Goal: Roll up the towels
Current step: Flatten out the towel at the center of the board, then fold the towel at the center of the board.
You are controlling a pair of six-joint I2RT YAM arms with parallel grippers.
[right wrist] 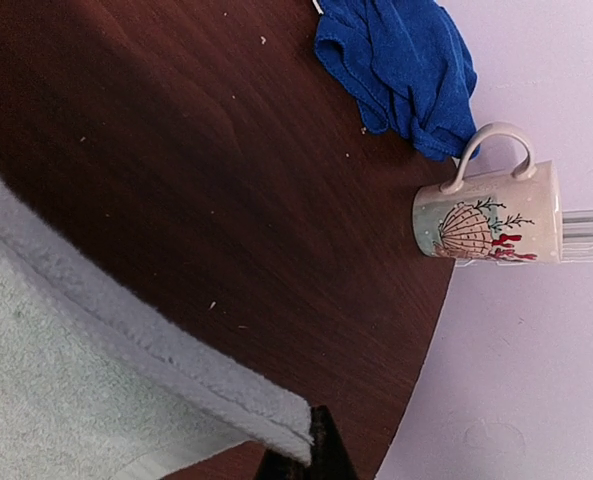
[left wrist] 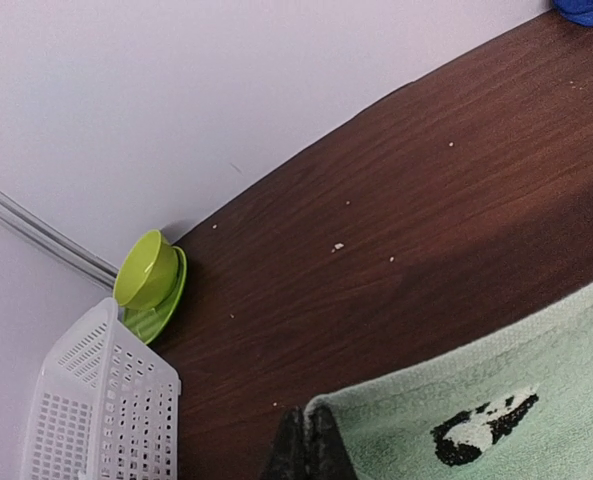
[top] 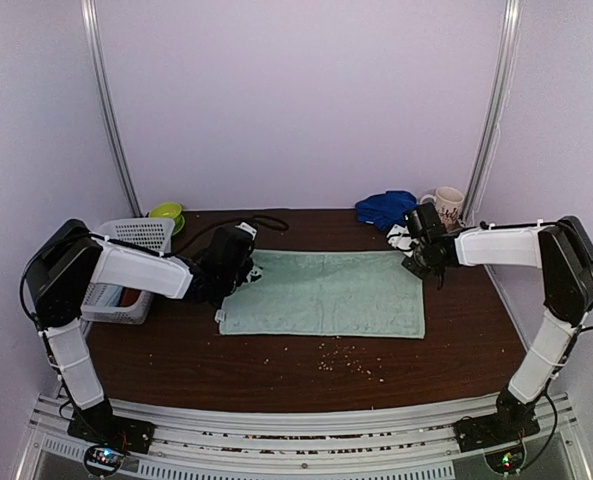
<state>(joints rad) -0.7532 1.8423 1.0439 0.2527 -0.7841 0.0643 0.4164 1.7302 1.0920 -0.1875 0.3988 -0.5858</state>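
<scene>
The green towel [top: 326, 295] lies flat in the middle of the table [top: 276, 365], the left gripper [left wrist: 306, 447] and right gripper [right wrist: 319, 445] each pinching a far corner tight, likely so they can roll it toward the near edge, while the blue towel [top: 384, 208] waits bunched far right.

A pale mint-green towel [top: 321, 293] lay spread flat at the frame's centre. A royal blue towel [top: 385, 208] sat crumpled toward the upper right.
</scene>
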